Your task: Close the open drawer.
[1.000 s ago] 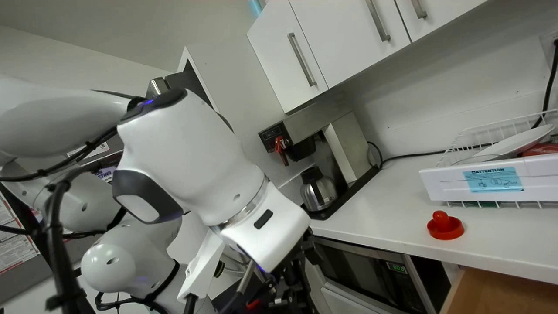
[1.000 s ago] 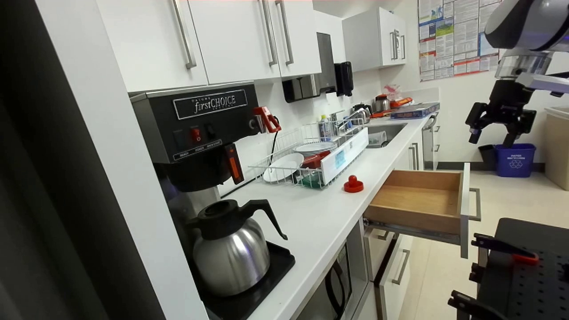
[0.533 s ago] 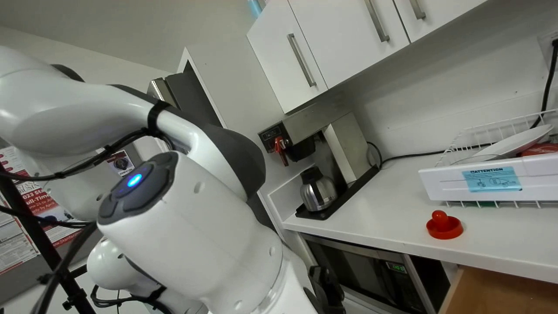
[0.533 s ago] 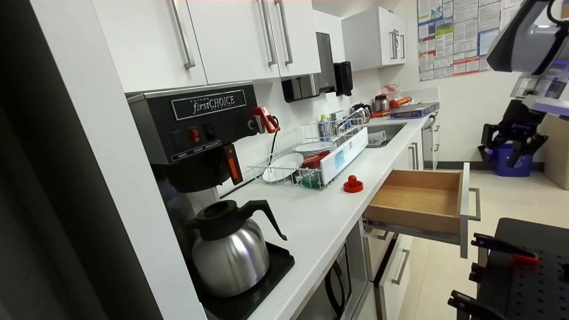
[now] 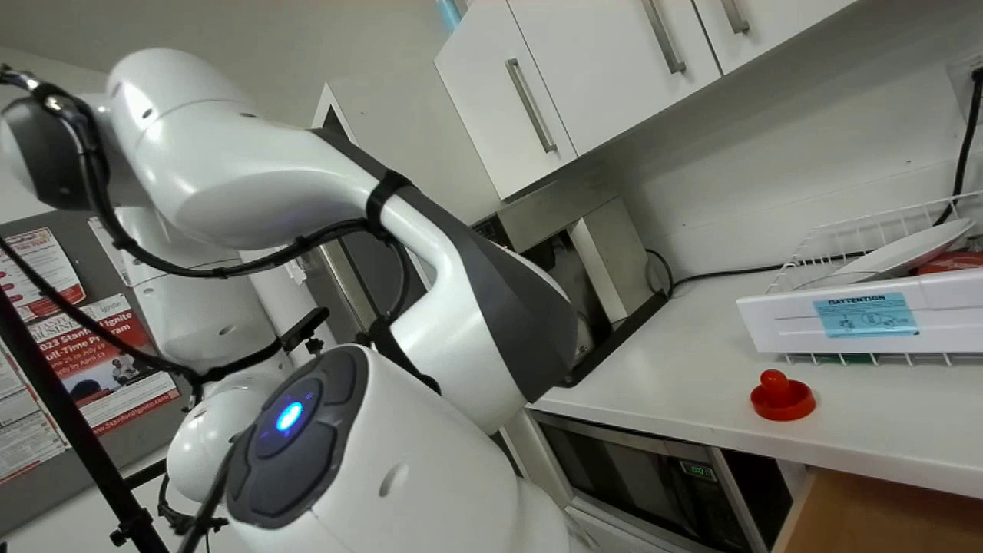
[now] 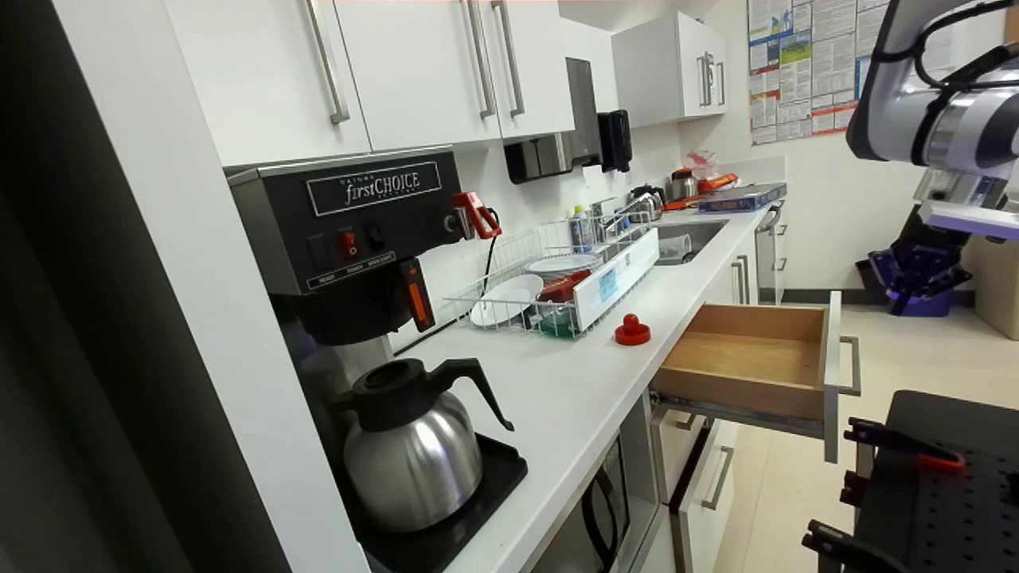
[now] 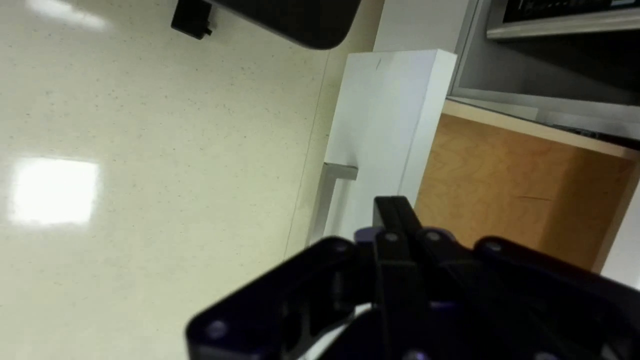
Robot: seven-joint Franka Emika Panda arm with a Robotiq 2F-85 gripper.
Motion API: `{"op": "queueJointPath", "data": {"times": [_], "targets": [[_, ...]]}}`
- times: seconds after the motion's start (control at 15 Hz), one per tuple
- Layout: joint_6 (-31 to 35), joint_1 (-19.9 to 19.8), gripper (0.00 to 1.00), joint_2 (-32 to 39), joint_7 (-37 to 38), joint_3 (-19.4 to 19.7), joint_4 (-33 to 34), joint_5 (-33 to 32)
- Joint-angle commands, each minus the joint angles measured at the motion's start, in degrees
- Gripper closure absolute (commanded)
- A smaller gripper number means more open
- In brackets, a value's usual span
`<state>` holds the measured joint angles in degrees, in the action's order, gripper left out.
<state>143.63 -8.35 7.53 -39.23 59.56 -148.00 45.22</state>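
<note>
The pincer (image 7: 392, 205) sits at the bottom of the wrist view, narrowed, its tips together. In an exterior view, the worktop (image 6: 549, 374) runs from bottom centre to upper right. The open drawer (image 6: 740, 388) extends from beneath it at centre right, apart from the pincer. The jug (image 6: 414, 469) stands upright, lower left. The red disc (image 6: 633, 330) rests on the worktop, just right of centre.

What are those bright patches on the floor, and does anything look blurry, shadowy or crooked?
In the wrist view: glare on the floor, likely reflected lights; shadow across part of the open drawer; the nearby gripper dark and slightly soft. In an exterior view: upper cabinets slanting, as if filmed at a tilt.
</note>
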Motion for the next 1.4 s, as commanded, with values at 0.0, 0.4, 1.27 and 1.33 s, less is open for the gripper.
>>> {"op": "queueJointPath", "data": {"times": [0.0,0.4,1.27,1.33], "targets": [[-1.75,-3.79,1.00,13.60,-3.72,-5.96,5.41,9.99],[2.87,-21.98,1.00,23.17,-0.65,-26.28,13.43,8.49],[-1.43,-43.47,1.00,24.04,-6.12,-47.13,20.95,24.55],[-2.57,-43.52,1.00,23.96,-6.49,-47.50,21.08,26.22]]}}
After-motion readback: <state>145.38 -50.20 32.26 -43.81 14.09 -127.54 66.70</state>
